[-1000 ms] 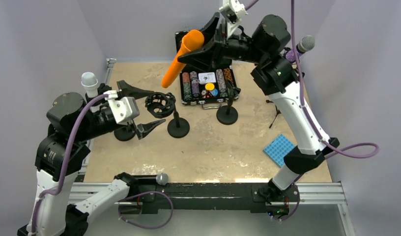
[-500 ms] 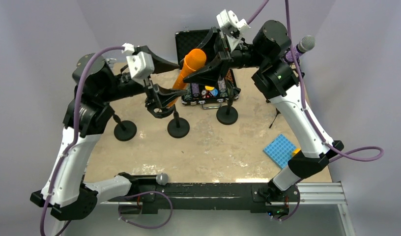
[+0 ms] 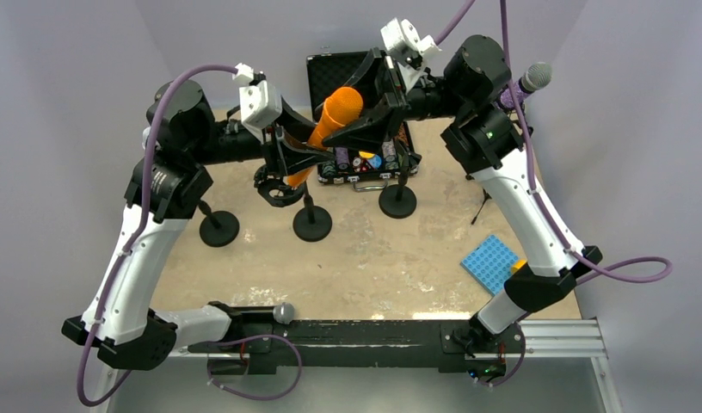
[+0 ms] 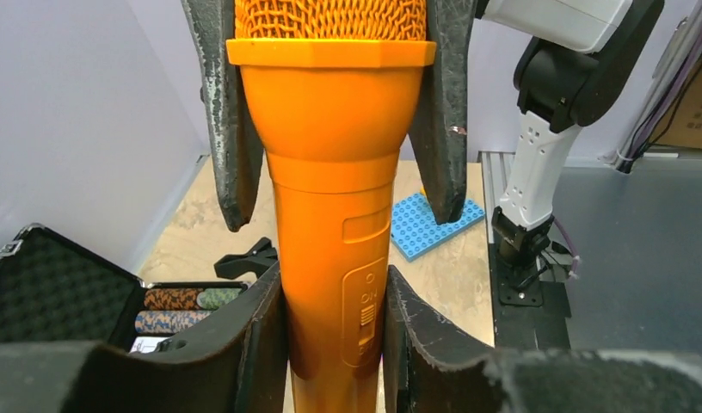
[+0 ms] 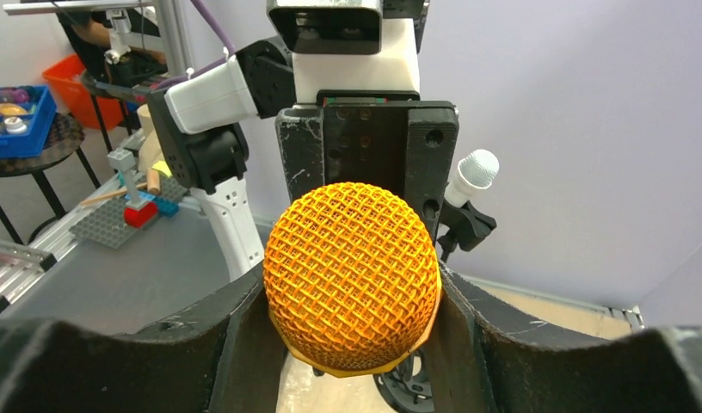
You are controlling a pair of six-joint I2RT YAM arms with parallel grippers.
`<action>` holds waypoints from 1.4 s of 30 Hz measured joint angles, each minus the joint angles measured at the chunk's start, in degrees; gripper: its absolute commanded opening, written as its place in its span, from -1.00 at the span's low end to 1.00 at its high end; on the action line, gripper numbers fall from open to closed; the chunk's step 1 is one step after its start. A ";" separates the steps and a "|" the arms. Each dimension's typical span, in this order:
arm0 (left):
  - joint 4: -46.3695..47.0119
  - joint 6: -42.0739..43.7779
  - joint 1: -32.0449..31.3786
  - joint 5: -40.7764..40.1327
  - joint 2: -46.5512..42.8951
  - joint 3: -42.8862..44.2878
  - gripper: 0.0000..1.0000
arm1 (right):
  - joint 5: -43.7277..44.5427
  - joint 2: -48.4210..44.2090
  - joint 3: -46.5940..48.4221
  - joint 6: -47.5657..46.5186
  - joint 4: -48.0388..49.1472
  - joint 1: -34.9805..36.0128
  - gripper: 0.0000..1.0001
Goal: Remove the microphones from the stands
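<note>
The orange microphone [image 3: 330,116] hangs tilted above the table's back middle. My right gripper [image 3: 354,101] is shut on its mesh head [image 5: 352,275], one finger on each side. My left gripper [image 3: 298,162] is shut on the handle [image 4: 330,198]; both fingers [image 4: 261,335] press against it beside the on/off switch. The black stand [image 3: 312,225] with its ring-shaped shock mount [image 3: 279,185] sits just below the left gripper. The microphone's tail end sticks out below the left fingers, but I cannot tell whether it touches the ring.
An open case of poker chips [image 3: 365,155] lies behind the stand. Two more round-base stands [image 3: 218,228] [image 3: 397,200] flank it. A blue studded plate [image 3: 489,262] lies front right, a small tripod [image 3: 483,202] nearby, and a grey microphone [image 3: 535,77] at the back right.
My left arm swung up from the left side to the orange microphone and closed its jaws on the handle. The right gripper kept its hold and barely moved.
</note>
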 measured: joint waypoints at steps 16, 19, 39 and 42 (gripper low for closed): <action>-37.44 28.68 -0.02 -0.57 -5.57 2.99 -1.00 | 2.16 -18.84 -16.48 -15.32 -15.96 -4.00 0.86; -48.35 44.61 -0.02 -4.17 -8.04 0.81 -1.00 | 4.31 -26.21 -23.37 -20.13 -19.45 -4.85 0.86; -52.19 67.28 0.17 -36.17 -13.35 -52.48 -0.96 | 20.48 -33.77 -37.81 -28.13 -27.98 -8.76 0.84; -47.32 65.79 0.85 -39.04 -12.37 -57.42 -0.93 | 20.46 -33.73 -38.03 -28.06 -27.93 -8.79 0.84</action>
